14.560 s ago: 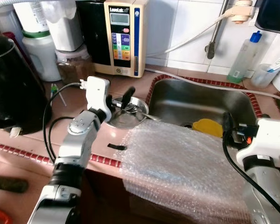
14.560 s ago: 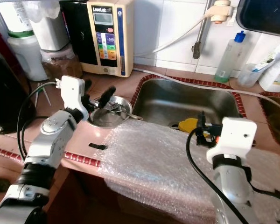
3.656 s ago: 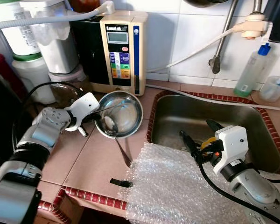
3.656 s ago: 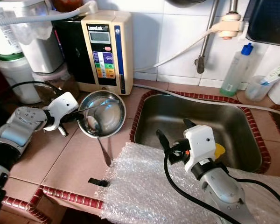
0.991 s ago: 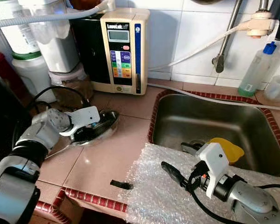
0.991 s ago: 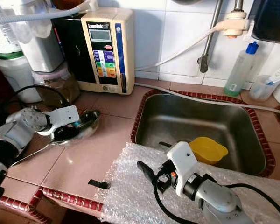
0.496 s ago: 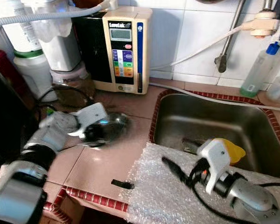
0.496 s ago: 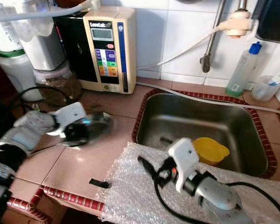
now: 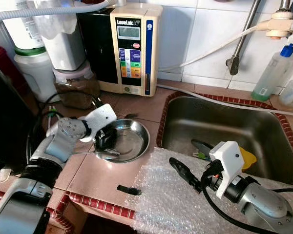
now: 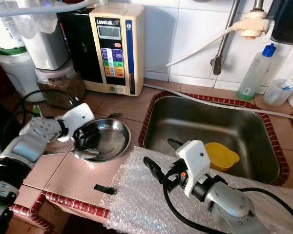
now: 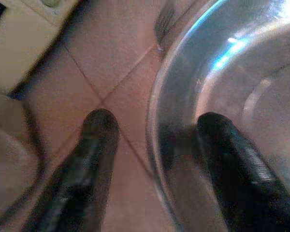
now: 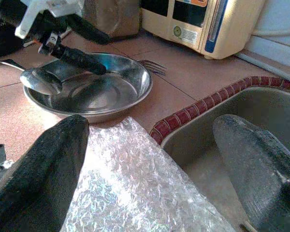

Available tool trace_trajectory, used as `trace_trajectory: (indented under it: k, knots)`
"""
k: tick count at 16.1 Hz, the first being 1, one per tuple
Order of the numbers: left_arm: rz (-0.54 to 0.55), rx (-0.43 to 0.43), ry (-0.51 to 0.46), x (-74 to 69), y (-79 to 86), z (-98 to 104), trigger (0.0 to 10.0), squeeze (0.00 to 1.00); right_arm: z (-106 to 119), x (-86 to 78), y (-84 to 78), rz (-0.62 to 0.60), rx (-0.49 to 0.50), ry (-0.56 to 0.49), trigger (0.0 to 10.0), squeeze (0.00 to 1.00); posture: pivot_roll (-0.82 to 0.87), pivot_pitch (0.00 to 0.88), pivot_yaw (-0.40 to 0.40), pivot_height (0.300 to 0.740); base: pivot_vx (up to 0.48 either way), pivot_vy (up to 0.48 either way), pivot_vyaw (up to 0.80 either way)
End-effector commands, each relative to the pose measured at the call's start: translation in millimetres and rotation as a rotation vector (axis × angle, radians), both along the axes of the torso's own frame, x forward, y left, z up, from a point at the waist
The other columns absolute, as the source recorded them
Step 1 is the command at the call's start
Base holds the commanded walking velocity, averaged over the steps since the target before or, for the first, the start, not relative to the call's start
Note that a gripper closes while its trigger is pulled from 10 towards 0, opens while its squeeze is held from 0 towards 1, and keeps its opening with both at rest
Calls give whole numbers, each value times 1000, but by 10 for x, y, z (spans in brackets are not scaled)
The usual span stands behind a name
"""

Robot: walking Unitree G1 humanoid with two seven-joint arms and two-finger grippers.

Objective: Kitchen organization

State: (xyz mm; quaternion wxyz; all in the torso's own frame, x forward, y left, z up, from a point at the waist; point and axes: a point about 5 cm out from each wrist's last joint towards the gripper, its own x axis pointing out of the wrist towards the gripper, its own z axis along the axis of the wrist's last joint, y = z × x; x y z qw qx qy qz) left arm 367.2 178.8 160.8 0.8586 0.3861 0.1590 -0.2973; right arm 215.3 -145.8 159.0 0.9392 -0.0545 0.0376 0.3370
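A steel bowl (image 9: 124,141) sits flat on the tiled counter, left of the sink (image 9: 219,122). My left gripper (image 9: 101,140) is open and straddles the bowl's left rim, one finger (image 11: 222,145) inside and one outside. A spoon (image 10: 85,153) rests with its head on the bowl's near rim, handle pointing left. A fork (image 9: 129,116) lies just behind the bowl. My right gripper (image 10: 164,157) is open, low over the bubble wrap (image 9: 166,204) at the sink's front edge, holding nothing. A yellow cup (image 10: 222,156) lies in the sink.
A beige water machine (image 9: 132,48), a brown jar (image 9: 73,87) and white containers line the back wall. A dark appliance (image 9: 5,122) stands at the far left. A small black piece (image 9: 129,190) lies near the counter's front edge. A spray bottle (image 9: 272,73) stands behind the sink.
The bowl, carried tilted half a second ago, now lies flat on the counter nearer the sink. The right gripper has barely moved in that half second.
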Motion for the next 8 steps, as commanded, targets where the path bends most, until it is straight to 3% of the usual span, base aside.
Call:
trace_trajectory:
  k: [1, 4, 8]
  knots:
    - [36, -4, -112, 85, 41, 223, 10000, 1000, 68, 6, -1, 10, 0, -28, 10000, 0, 58, 37, 33, 740, 0, 0, 0]
    - [69, -87, -199, 124, 31, 345, 10000, 1000, 72, 12, 0, 7, 0, -32, 10000, 0, 58, 33, 35, 740, 0, 0, 0]
    - [-39, -132, -133, 76, 141, 352, 10000, 1000, 75, -73, 71, 90, 42, 20, 10000, 0, 61, 32, 37, 740, 0, 0, 0]
